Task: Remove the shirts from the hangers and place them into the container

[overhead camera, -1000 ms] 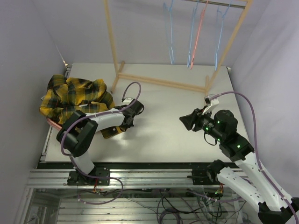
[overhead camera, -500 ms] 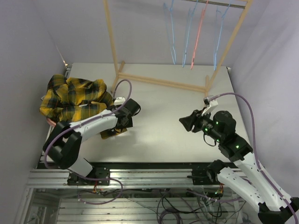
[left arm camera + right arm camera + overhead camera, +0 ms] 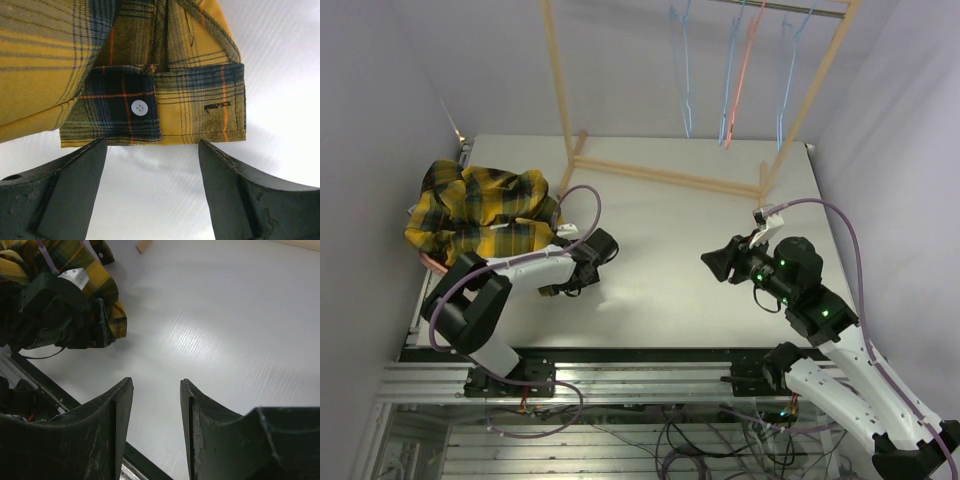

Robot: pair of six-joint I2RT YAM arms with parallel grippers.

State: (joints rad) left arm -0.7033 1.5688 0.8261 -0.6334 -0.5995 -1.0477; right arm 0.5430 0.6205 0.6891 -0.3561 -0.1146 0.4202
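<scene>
Since a second ago the left end effector (image 3: 151, 149) has let go of the sleeve and drawn back a little toward me. Its jaws now stand wide with nothing between them. The wrist view shows the buttoned cuff (image 3: 200, 112) lying flat on the desk (image 3: 680, 230) just beyond the fingertips, apart from them.

That cuff belongs to the yellow-and-black plaid shirt (image 3: 480, 210), which is heaped at the left edge of the desk. Under its near side I can make out a sliver of pink that I take to be the container (image 3: 432, 264) rim, though the cloth hides nearly all of it. I can see the checked shirt plainly.

My right end effector (image 3: 156, 382) hangs over bare desk, jaws parted and empty, well apart from the cloth. At the back, the hangers (image 3: 732, 90) hang bare on the wooden rack (image 3: 660, 175).

I judge the job nearly finished, with one sleeve trailing outside the container. To tidy it well, I would ease the left fingers forward so they straddle the cuff near the button, where the fabric is doubled, and press down lightly before closing. Then I would lift clear of the desk, carry the cuff over the heap and release from above. Dragging it sideways could pull the rest of the shirt back out.
</scene>
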